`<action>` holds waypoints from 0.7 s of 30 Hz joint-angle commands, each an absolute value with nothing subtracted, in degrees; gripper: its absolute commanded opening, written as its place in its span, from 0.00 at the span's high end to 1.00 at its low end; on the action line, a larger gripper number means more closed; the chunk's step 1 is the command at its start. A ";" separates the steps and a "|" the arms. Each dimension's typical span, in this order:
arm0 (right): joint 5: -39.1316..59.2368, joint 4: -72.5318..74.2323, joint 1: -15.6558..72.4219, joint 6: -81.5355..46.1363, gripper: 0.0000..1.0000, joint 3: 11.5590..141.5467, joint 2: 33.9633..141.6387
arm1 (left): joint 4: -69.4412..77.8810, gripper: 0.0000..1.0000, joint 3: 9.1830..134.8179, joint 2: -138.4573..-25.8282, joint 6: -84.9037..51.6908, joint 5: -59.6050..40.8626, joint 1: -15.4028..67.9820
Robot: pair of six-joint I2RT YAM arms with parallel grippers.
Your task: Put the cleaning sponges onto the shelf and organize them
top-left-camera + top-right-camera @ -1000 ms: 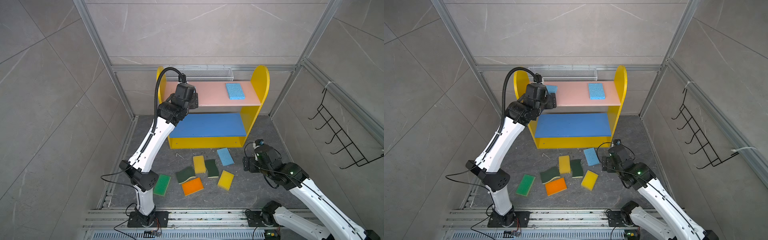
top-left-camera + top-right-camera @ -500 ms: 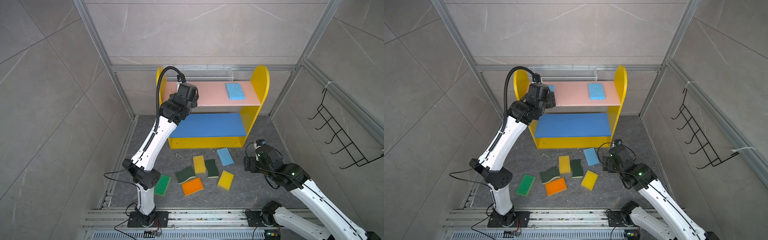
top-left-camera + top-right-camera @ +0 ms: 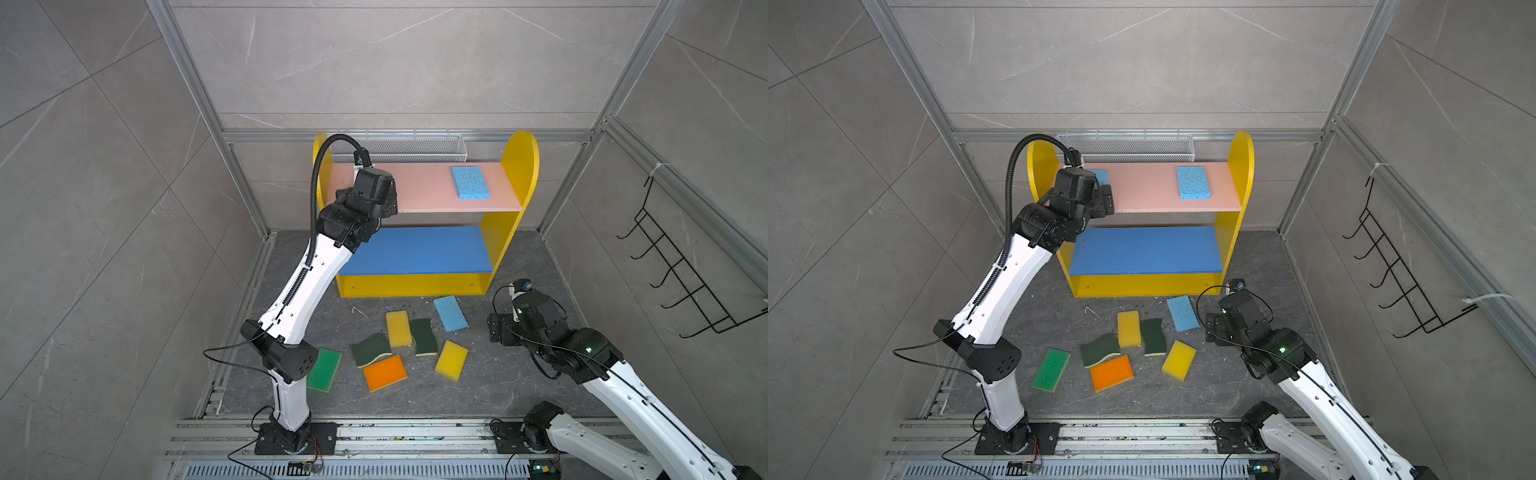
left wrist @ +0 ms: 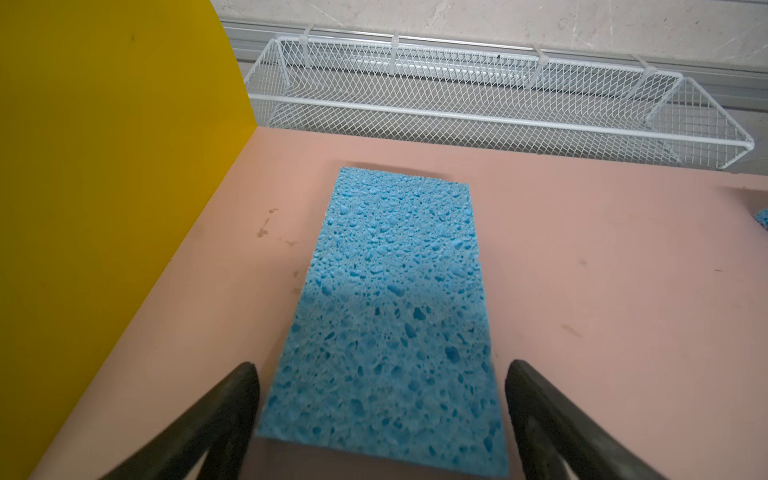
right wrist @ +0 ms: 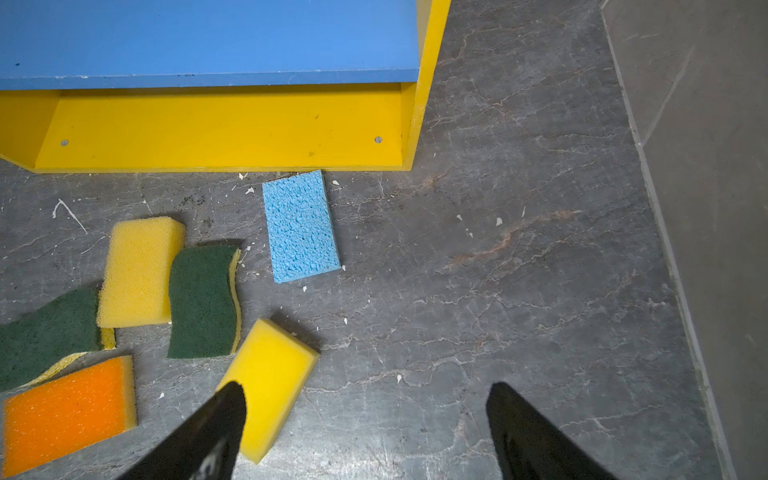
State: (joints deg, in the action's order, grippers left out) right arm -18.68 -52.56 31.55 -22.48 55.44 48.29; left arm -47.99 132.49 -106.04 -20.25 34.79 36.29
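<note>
Two porous light blue sponges lie flat on the smooth pink upper board (image 3: pixel 424 195) of the shelf (image 3: pixel 519 166): the right-hand blue sponge (image 3: pixel 470 183) near the right panel, the left-hand blue sponge (image 4: pixel 386 291) close beside the rounded yellow left panel. My left gripper (image 4: pixel 382 365) straddles its near end, black tapered jaws spread, a thin gap on each side, clamping nothing. My right gripper (image 5: pixel 368 385) hangs with jaws wide and empty over the veined grey floor (image 5: pixel 519 249). Down there I see a third blue sponge (image 5: pixel 301 226) just before the yellow base, a foamy yellow block (image 5: pixel 141 272) touching two wavy-edged dark-green scourers (image 5: pixel 203 301) (image 5: pixel 50 332), a second yellow block (image 5: pixel 270 365), the orange sponge (image 5: pixel 68 409) and, apart to the left, the bright green sponge (image 3: pixel 1050 370).
</note>
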 commanded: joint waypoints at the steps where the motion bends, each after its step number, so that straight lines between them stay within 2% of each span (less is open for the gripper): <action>1: -18.81 -54.13 31.77 -23.42 0.07 55.46 47.64 | -56.67 0.02 128.51 -103.59 -20.88 36.48 38.37; 8: -18.35 -54.06 31.77 -24.19 0.07 54.19 48.06 | -55.85 0.04 119.31 -95.09 -19.96 38.91 42.87; 16: -11.11 -45.09 31.85 -24.62 0.07 46.20 50.37 | -53.60 0.07 92.04 -76.16 -23.56 35.86 46.32; 21: -9.76 -36.93 31.82 -23.92 0.06 43.38 57.10 | -53.42 0.08 77.77 -64.56 -28.46 34.62 46.32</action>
State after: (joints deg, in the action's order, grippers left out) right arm -11.77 -43.92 31.55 -23.99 44.51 53.95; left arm -54.08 81.34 -70.43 -24.18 35.31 46.35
